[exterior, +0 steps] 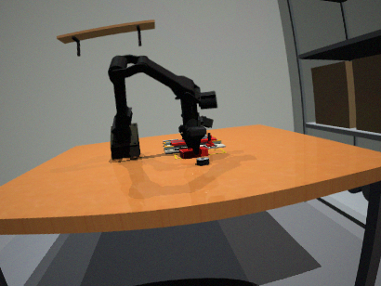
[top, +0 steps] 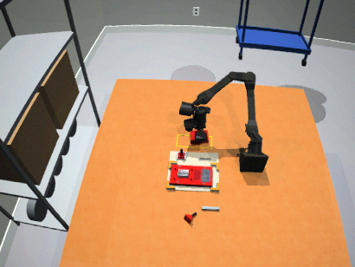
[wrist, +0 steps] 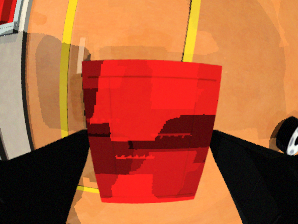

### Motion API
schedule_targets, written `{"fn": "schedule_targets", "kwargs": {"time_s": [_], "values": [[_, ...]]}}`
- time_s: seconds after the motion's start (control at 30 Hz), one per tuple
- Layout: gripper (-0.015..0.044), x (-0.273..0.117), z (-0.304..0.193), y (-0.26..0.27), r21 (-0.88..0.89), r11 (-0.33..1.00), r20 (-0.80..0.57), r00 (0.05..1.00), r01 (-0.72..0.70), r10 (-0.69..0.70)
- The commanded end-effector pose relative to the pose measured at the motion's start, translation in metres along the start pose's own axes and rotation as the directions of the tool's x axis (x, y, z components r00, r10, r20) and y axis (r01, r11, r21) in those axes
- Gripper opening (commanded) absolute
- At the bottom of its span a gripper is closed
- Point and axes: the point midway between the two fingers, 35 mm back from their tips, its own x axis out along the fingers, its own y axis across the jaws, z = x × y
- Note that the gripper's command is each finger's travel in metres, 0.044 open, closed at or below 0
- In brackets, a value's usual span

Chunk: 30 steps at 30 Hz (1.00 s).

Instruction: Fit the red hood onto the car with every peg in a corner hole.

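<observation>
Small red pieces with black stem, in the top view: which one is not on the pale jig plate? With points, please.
The red piece on the orange table top [top: 189, 218] [exterior: 279, 153], beside the silver bar [top: 210, 209]; the other [top: 181, 155] [exterior: 210, 144] stands on the jig plate [top: 173, 155] [wrist: 12, 85].

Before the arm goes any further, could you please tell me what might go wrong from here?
The gripper's fingers reach both sides of the red hood, so uneven closing could twist it. Carried low toward the chassis, it might clip the small red part with a black stem standing between them.
</observation>
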Motion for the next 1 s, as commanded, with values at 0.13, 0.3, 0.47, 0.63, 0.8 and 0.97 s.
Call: {"fn": "schedule_targets", "kwargs": {"time_s": [0.13,0.3,0.47,0.63,0.8,0.97], "values": [[0.0321,0.0,0.0,0.0,0.001,1.0,0.0,1.0,0.0,0.0],[0.0268,0.0,0.0,0.0,0.0,1.0,0.0,1.0,0.0,0.0],[0.0137,-0.005,0.0,0.0,0.0,1.0,0.0,1.0,0.0,0.0],[0.0006,-0.014,0.0,0.0,0.0,1.0,0.001,1.0,-0.001,0.001],[0.0,-0.028,0.0,0.0,0.0,1.0,0.001,1.0,-0.002,0.002],[0.0,-0.042,0.0,0.0,0.0,1.0,0.001,1.0,-0.003,0.003]]}}
